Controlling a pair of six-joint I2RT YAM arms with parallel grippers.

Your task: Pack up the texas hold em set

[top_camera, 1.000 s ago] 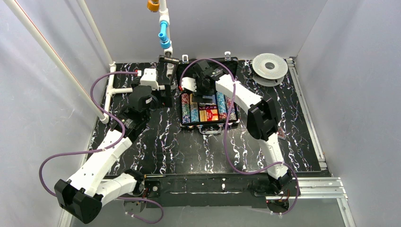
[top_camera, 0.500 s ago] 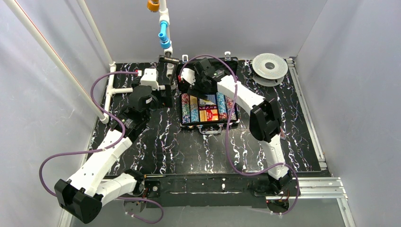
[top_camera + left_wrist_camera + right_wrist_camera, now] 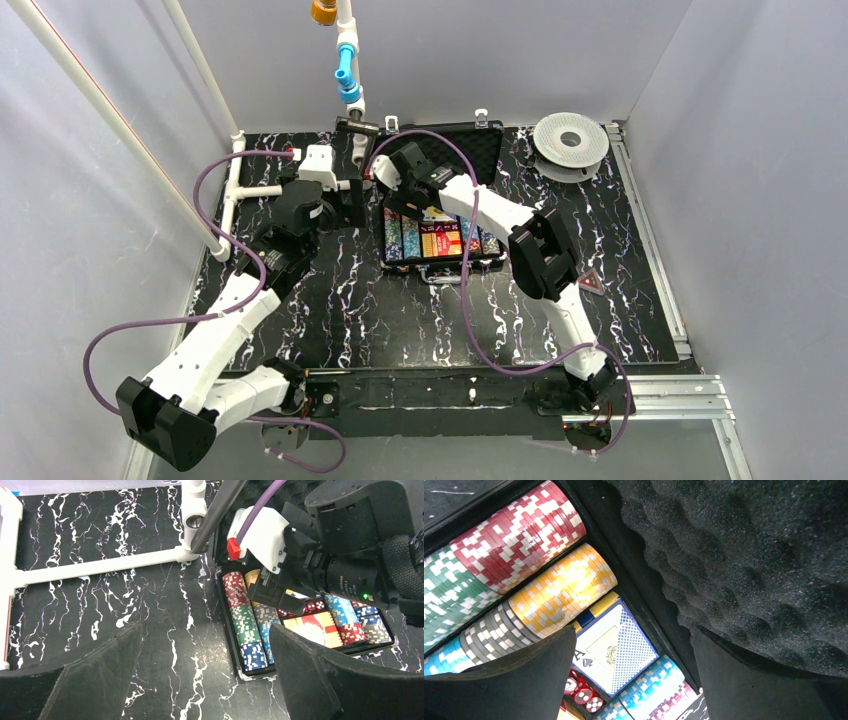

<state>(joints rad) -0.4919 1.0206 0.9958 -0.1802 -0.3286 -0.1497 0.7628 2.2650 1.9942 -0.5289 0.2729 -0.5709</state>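
Observation:
The black briefcase (image 3: 437,265) lies open at the back centre, its foam-lined lid (image 3: 468,142) leaning back. Its tray holds rows of poker chips (image 3: 404,238), card decks (image 3: 440,240) and red dice. My right gripper (image 3: 401,203) is open and empty, low over the tray's back left. In the right wrist view it (image 3: 633,632) hovers above a blue card deck (image 3: 616,645), red dice (image 3: 581,694) and chip rows (image 3: 519,535), beside the foam lid (image 3: 749,555). My left gripper (image 3: 352,205) is open and empty, just left of the case (image 3: 250,630).
A round white-grey spool (image 3: 571,143) lies at the back right. A white pipe frame (image 3: 240,180) runs along the back left, seen near my left gripper (image 3: 100,567). A blue and orange fitting hangs on a pipe (image 3: 347,75) behind the case.
My right gripper has moved left across the back of the tray, from over its middle to its back-left corner, uncovering the lid. The left arm has not moved.

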